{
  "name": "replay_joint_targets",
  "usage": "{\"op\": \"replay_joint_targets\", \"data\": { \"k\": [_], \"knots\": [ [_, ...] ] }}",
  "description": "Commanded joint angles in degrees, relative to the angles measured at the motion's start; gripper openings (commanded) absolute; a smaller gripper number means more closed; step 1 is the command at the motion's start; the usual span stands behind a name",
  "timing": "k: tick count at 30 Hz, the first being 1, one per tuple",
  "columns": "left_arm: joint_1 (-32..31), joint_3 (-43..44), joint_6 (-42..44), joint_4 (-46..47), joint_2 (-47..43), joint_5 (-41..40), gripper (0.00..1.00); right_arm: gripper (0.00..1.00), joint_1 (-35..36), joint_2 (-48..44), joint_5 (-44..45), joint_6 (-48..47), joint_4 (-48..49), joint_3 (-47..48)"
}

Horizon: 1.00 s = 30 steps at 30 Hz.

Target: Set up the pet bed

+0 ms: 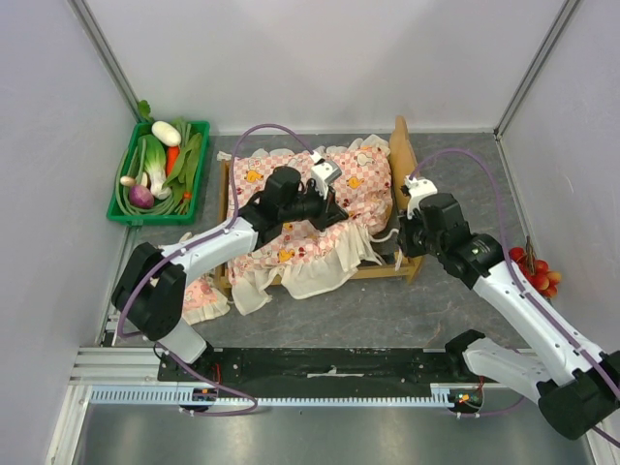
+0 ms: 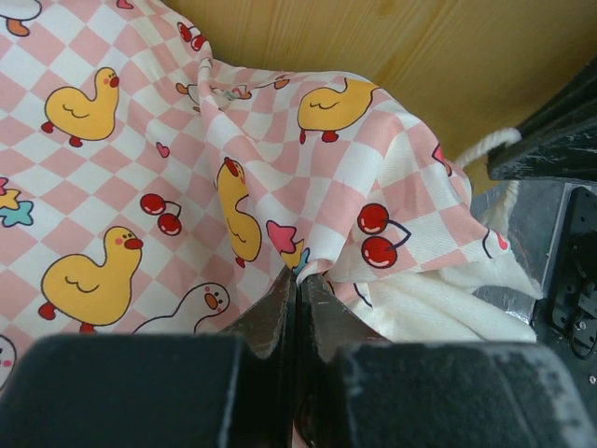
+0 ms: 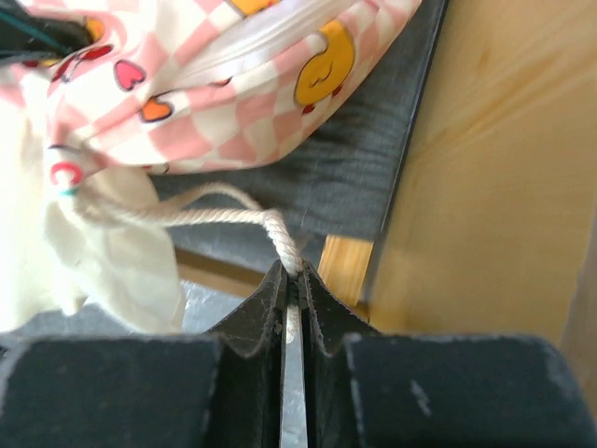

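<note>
Pet bed (image 1: pixel 401 150): one, at the far middle of the table (image 1: pixel 387 310), headboard toward the right edge. Mattress (image 1: pixel 358 184): one, draped over it, frill spilling past the near rail. Left gripper (image 2: pixel 298 275) pinched tight on a mattress fold. Right gripper (image 3: pixel 292 275) clamped on the white cord (image 3: pixel 205 217) by the headboard. Pillow (image 1: pixel 205 298): one, near left. Vegetable crate (image 1: pixel 150 221): one, far-left corner. Bare table lies along the near edge and to the right of the bed.
</note>
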Motion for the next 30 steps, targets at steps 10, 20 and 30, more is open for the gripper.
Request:
{"op": "replay_joint_targets", "data": {
  "k": [10,20,30],
  "knots": [
    [2.0,0.1,-5.4,4.8,0.2,4.7,0.07,0.14,0.1,5.6,7.5,-0.8,17.3,-6.2],
    [3.1,0.0,-9.6,8.2,0.3,5.6,0.06,0.15,1.9,-3.2,6.7,-3.8,23.9,-9.8],
    [4.7,-0.1,-13.3,9.4,1.1,6.4,0.04,0.14,4.3,0.1,10.1,-6.4,25.7,-8.5]
  ]
}}
